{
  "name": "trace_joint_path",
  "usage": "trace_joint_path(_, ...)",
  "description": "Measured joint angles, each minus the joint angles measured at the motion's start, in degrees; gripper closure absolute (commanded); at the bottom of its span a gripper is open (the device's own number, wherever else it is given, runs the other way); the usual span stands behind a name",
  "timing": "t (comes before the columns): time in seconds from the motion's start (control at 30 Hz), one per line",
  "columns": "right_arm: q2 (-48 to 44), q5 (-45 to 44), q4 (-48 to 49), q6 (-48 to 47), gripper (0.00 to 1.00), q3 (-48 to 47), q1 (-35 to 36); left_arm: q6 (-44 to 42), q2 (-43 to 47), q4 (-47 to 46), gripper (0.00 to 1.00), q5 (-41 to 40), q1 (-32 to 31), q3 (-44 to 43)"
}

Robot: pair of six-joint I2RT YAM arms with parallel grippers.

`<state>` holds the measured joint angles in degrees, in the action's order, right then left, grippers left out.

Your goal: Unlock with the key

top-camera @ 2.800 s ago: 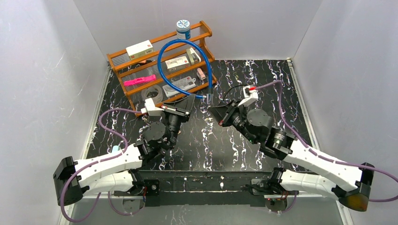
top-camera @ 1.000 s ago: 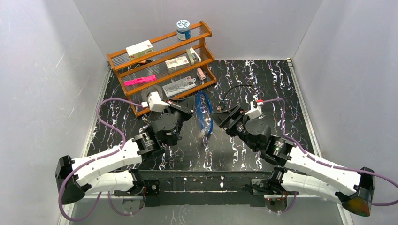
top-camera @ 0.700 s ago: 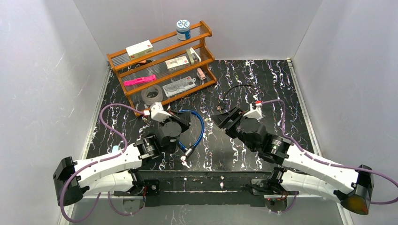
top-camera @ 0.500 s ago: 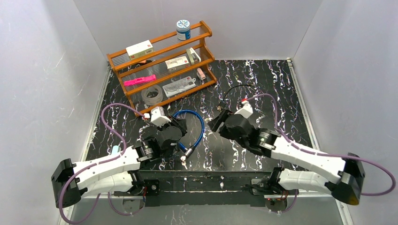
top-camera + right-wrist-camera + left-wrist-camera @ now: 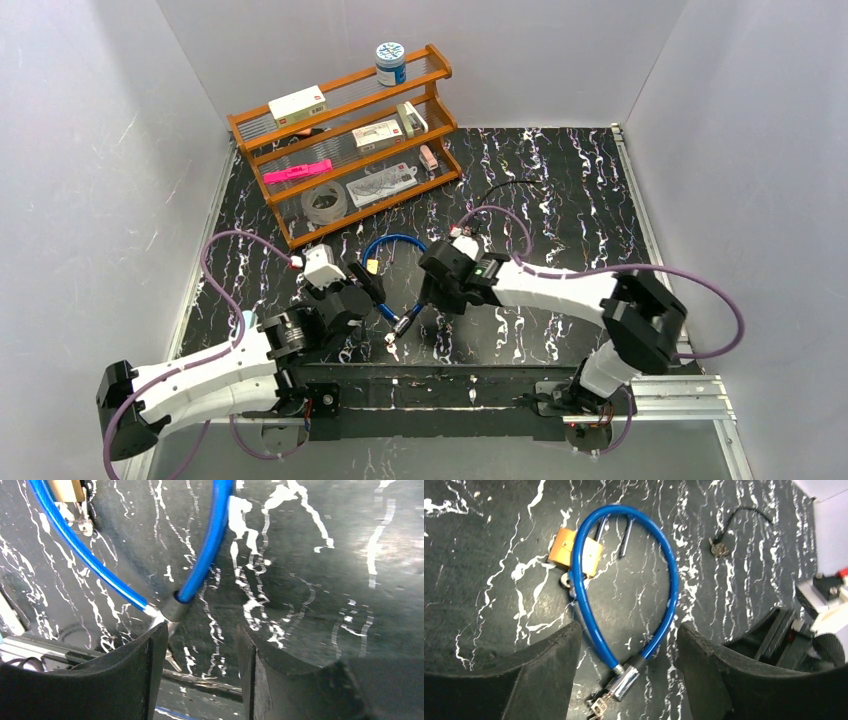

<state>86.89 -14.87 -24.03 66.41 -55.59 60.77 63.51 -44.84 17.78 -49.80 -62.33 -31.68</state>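
Key cut off by the bottom edge (left wrist); padlock clipped above (right wrist)

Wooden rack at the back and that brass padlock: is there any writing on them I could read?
Nothing is legible in any view.
White box on the rack top shelf: print too small.
Carded packet on the middle shelf: print blurred.
Jar lid: a blue-white pattern, no readable words.
Brass padlock: no marking readable.

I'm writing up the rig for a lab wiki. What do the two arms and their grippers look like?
The left arm and right arm have white shells and black joints, each trailed by a looping purple cable. The left gripper and right gripper have thick matte black fingers.
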Motion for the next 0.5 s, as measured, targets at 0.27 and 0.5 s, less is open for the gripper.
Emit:
trace_joint_path(0.27,13.2,5.0,-3.0,2.8,0.50,-11.7,0.1,5.1,3.3,3.4,0.29,3.7,0.0,6.6)
trace_joint_path(0.5,22.4,6.0,-11.4,4.8,0.57,-21.5,0.6,7.0,8.9,4.2,0.29,4.2,0.0,8.8)
